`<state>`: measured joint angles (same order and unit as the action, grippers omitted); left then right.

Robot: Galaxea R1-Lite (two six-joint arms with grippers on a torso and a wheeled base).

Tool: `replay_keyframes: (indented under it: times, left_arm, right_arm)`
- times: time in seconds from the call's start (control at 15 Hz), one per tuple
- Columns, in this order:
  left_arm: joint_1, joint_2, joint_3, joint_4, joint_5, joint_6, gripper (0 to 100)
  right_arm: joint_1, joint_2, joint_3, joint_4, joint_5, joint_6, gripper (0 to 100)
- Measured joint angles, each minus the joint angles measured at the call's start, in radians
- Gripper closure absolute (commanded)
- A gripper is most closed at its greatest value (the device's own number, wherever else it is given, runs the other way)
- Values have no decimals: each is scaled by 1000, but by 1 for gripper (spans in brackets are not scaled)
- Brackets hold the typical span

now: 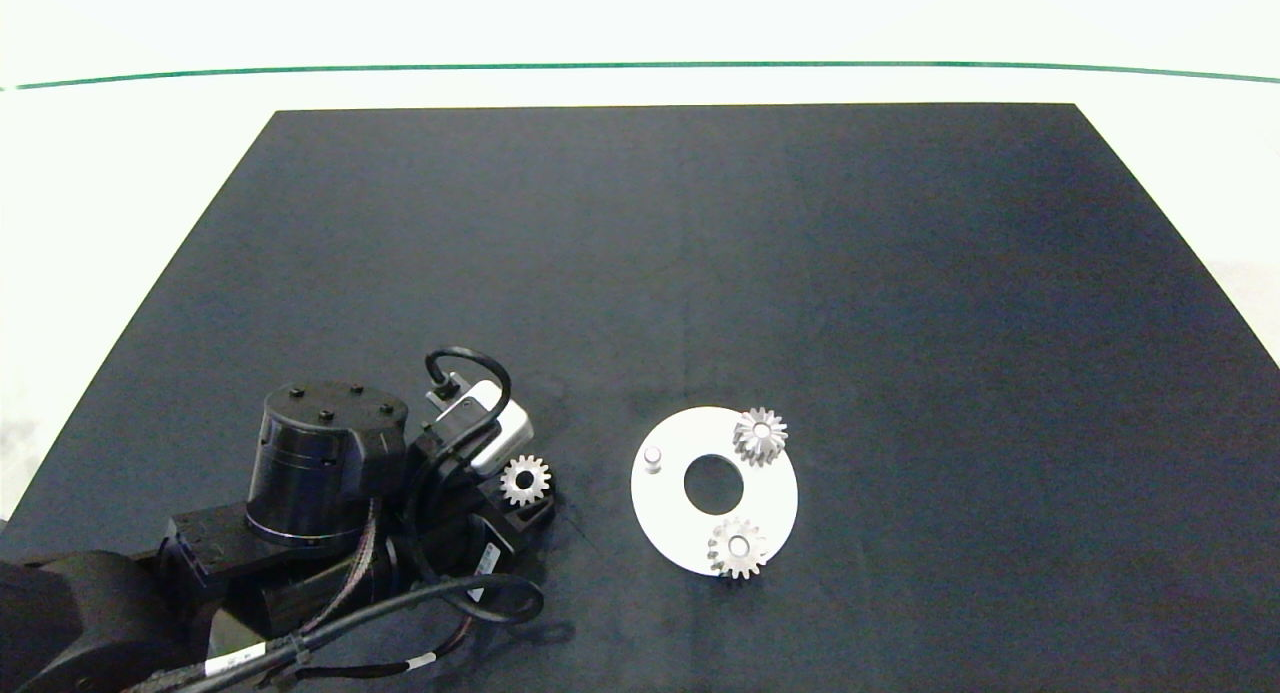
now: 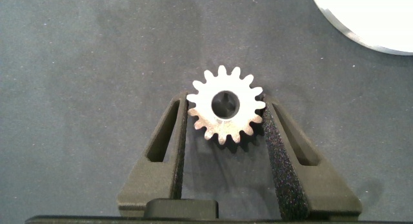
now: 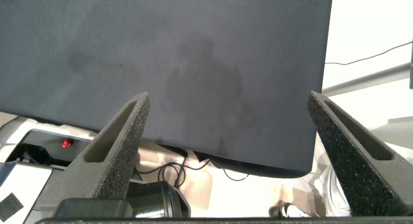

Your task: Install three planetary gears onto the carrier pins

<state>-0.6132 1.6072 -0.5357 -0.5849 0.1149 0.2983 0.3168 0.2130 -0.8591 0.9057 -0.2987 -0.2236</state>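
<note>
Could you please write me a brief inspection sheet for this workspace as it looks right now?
Surface: dark mat on a white table, with a green line across the far side.
Job's things: white disc with two gears seated, the far gear and the near gear; one bare pin stands free. The third gear is in the left gripper.
Clutter: nothing seen.
Grippers: left gripper shut on the third gear, beside the disc's left side; right gripper open, out past the mat's edge.
Cables: black cables loop around the left arm.
Surroundings: equipment and wires below the table edge in the right wrist view.
</note>
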Motion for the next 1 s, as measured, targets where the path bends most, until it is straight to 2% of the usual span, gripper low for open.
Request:
replay_keyframes:
  times: [0.2,0.4,0.6,0.8,1.0]
  left_arm:
    - [-2,1,1,-16,-1,1,87]
    - [-28,-17,-14,-17,4,2,87]
    - [-72,-42,-54,43,40,2,87]
    - [-133,-67,-121,159,66,-2,87]
    - [-165,-63,-161,162,99,-2,87]
  right_arm:
    - [0,-1,0,1,0,0,0]
    - [1,-3,0,0,0,0,0]
    - [0,-1,1,0,0,0,0]
    - [1,2,1,0,0,-1,0]
    - [0,3,1,0,3,-8,0]
